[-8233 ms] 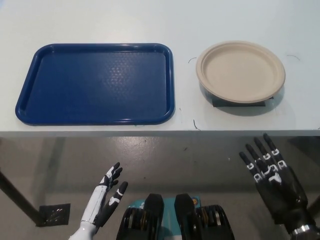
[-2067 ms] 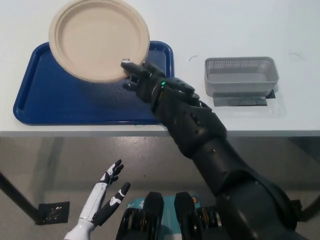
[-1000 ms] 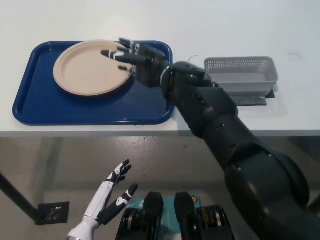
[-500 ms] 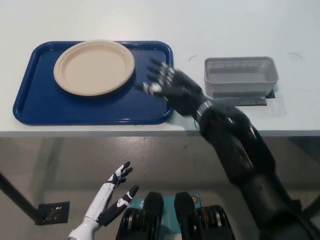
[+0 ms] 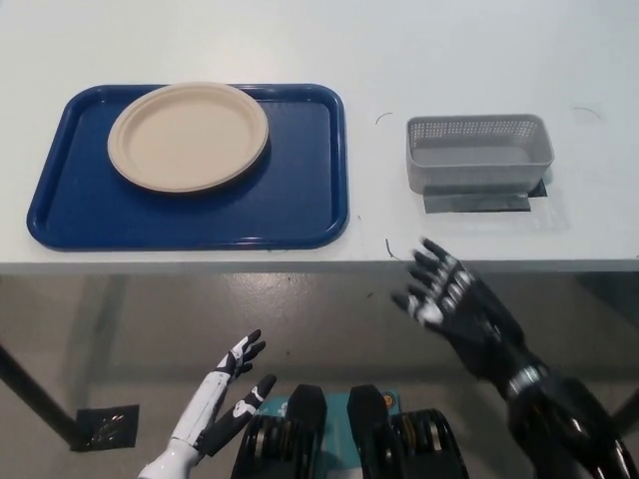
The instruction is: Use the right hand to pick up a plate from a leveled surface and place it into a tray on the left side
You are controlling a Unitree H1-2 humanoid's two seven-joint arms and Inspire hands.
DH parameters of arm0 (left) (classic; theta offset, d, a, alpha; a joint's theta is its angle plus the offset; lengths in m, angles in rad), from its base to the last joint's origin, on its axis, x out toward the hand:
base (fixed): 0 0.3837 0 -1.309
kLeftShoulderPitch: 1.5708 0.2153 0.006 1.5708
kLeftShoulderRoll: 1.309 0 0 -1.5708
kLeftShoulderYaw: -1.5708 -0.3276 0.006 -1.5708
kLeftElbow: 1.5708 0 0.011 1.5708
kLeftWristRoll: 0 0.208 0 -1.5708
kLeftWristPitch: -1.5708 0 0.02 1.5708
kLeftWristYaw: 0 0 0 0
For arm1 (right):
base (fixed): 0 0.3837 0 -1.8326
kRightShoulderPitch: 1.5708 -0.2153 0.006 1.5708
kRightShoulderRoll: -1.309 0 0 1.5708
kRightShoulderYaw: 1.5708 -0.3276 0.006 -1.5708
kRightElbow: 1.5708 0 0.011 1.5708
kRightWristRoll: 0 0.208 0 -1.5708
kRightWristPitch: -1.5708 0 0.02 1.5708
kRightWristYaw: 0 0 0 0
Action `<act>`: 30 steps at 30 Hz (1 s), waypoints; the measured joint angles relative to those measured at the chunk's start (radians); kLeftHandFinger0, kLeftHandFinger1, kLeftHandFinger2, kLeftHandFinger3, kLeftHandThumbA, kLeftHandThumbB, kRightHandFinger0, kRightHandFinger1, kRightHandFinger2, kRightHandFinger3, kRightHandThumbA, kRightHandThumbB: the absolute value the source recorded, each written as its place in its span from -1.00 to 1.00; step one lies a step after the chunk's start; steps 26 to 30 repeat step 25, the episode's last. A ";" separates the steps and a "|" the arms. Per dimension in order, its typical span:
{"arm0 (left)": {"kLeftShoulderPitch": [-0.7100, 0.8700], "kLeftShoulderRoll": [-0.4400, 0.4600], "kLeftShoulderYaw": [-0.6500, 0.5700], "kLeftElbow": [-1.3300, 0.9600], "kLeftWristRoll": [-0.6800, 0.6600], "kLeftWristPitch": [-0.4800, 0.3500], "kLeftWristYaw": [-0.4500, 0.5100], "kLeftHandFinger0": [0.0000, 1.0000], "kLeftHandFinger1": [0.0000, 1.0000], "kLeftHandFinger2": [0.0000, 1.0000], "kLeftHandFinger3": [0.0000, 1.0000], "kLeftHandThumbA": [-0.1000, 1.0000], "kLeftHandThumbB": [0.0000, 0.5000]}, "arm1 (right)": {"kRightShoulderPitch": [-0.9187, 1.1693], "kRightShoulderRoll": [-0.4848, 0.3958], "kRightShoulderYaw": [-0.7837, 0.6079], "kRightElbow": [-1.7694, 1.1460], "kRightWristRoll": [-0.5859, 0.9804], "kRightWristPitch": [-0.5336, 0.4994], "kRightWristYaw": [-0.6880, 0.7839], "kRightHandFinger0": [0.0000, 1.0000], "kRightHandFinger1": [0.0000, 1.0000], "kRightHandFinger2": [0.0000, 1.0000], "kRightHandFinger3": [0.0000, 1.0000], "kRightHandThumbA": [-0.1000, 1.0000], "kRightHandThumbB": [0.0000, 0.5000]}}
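A beige paper plate point(image 5: 189, 136) lies flat in the upper left part of the blue tray point(image 5: 300, 200) on the white table. My black right hand point(image 5: 451, 304) is off the table, below its front edge at the right, open with fingers spread and holding nothing. My white left hand point(image 5: 225, 384) rests low at the bottom left, open as well, far from the tray.
A grey mesh basket point(image 5: 478, 153) stands on a dark mat at the right of the table point(image 5: 319, 40), with nothing visible inside. The table's front edge runs across the middle of the picture; grey floor lies below it.
The right hand carried the plate from the basket top to the tray, set it down, let go, and has drawn back right and down below the table edge.
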 measured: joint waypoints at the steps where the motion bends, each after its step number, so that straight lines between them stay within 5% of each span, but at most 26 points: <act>1: 0.000 0.000 0.000 0.001 0.000 0.000 0.000 1.00 1.00 0.95 1.00 0.73 -0.15 | 0.037 -0.002 -0.001 -0.040 -0.004 -0.007 0.000 1.00 1.00 1.00 1.00 1.00 0.72; 4: 0.001 -0.001 -0.001 0.005 0.000 0.000 0.000 1.00 1.00 0.95 1.00 0.74 -0.14 | 0.129 0.000 -0.001 -0.143 -0.021 -0.026 0.000 1.00 1.00 1.00 1.00 1.00 0.19; 7: 0.004 -0.002 -0.001 0.007 0.000 0.000 0.000 1.00 1.00 0.94 1.00 0.74 -0.15 | 0.208 0.004 0.000 -0.236 -0.041 -0.047 0.000 1.00 1.00 1.00 1.00 1.00 0.52; 13: 0.004 -0.004 -0.002 0.022 0.000 0.000 0.000 1.00 1.00 0.94 1.00 0.75 -0.08 | 0.293 0.004 -0.001 -0.347 -0.092 -0.133 0.002 1.00 1.00 1.00 1.00 1.00 0.31; 15: 0.004 -0.005 -0.003 0.024 0.000 0.000 0.000 1.00 1.00 0.94 1.00 0.76 -0.13 | 0.299 0.002 -0.001 -0.346 -0.117 -0.159 0.000 1.00 1.00 1.00 1.00 1.00 0.53; 16: 0.004 -0.005 -0.003 0.025 0.000 0.000 0.000 1.00 1.00 0.94 1.00 0.74 -0.17 | 0.300 -0.001 -0.001 -0.342 -0.129 -0.173 -0.001 1.00 1.00 1.00 1.00 1.00 0.13; 17: 0.004 -0.004 -0.003 0.025 0.000 0.000 0.000 1.00 1.00 0.94 1.00 0.74 -0.18 | 0.300 -0.005 -0.002 -0.334 -0.142 -0.190 -0.002 1.00 1.00 1.00 1.00 1.00 0.37; 19: 0.003 -0.005 -0.004 0.026 0.000 0.000 0.000 1.00 1.00 0.94 1.00 0.74 -0.16 | 0.300 -0.014 -0.006 -0.305 -0.165 -0.221 -0.004 1.00 1.00 1.00 1.00 1.00 0.53; 22: -0.001 -0.005 -0.004 0.028 0.000 0.000 0.000 1.00 1.00 0.98 1.00 0.75 -0.05 | 0.297 -0.037 -0.014 -0.222 -0.202 -0.272 -0.010 1.00 1.00 1.00 1.00 1.00 0.34; 30: -0.009 -0.004 -0.004 0.029 0.000 0.000 0.000 1.00 1.00 0.98 1.00 0.75 -0.08 | 0.290 -0.056 -0.020 -0.148 -0.231 -0.310 -0.020 1.00 1.00 1.00 1.00 1.00 0.40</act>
